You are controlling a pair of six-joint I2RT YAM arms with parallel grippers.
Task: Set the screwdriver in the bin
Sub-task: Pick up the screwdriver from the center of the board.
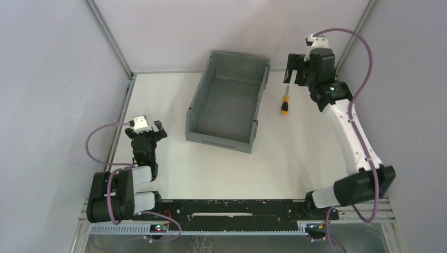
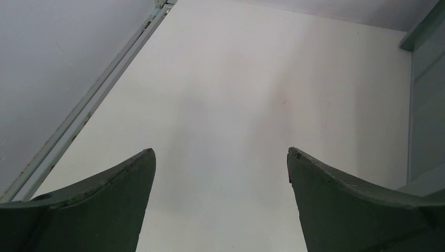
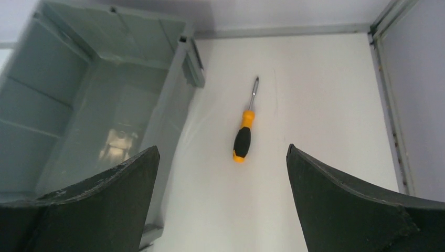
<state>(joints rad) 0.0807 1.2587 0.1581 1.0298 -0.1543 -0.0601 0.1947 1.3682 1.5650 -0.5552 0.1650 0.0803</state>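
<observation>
1. Orange-and-black plastic marks the handle of the steel-shafted screwdriver (image 3: 244,134). It lies flat on the white table (image 1: 295,153), just beside the right wall of the grey plastic open-topped bin (image 1: 196,103), apart from it and roughly parallel to it. The tip points to the far side.
2. Step in hand, as judged: approach before the grasp. The right gripper (image 1: 293,76) hangs above the table just beyond the tool's tip, with its jaws spread wide and nothing between them. The right wrist view frames the screwdriver between the two fingers.
3. Next move, as judged: lower the right gripper over the handle, turn the wrist so the jaws close across the handle's width, then lift and carry it left over the bin rim. The nearby bin wall leaves little room for the left-hand finger.
4. The left gripper (image 1: 157,129) sits near its base, left of the bin. Its jaws are wide apart and hold nothing.
5. Container check: the bin interior shows only bare grey floor, with no contents visible.
</observation>
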